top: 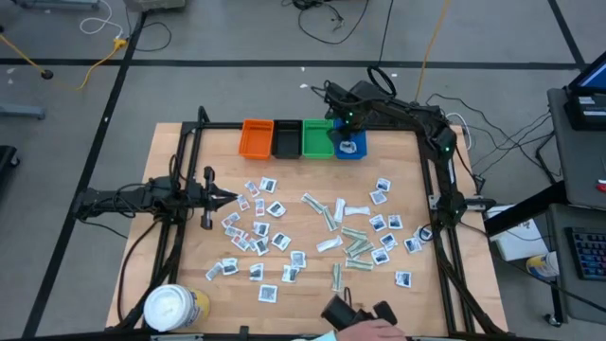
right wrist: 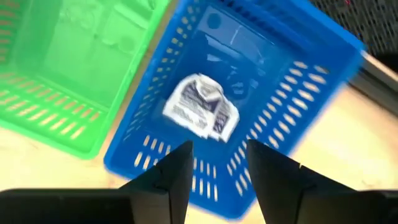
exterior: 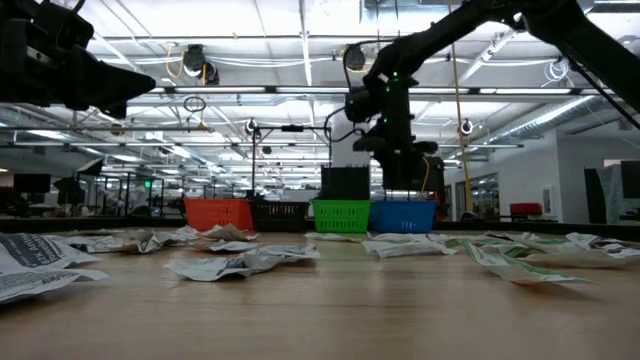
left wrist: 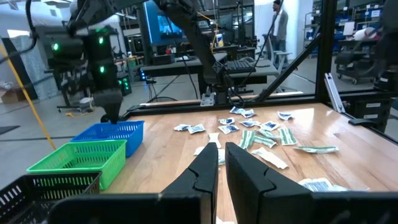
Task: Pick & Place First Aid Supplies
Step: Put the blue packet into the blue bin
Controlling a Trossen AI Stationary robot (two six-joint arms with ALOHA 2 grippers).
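Right gripper [right wrist: 217, 158] released above the blue bin [right wrist: 311, 81] at the tabletop's far edge, white sachet [right wrist: 200, 106] dropping inside. Left gripper [left wrist: 222, 167] clenched, empty, waiting by the left edge.

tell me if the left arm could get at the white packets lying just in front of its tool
Probably yes. The left tool hovers at the edge of the scattered white packets, with only bare table between, and the right tool is away over the blue bin.
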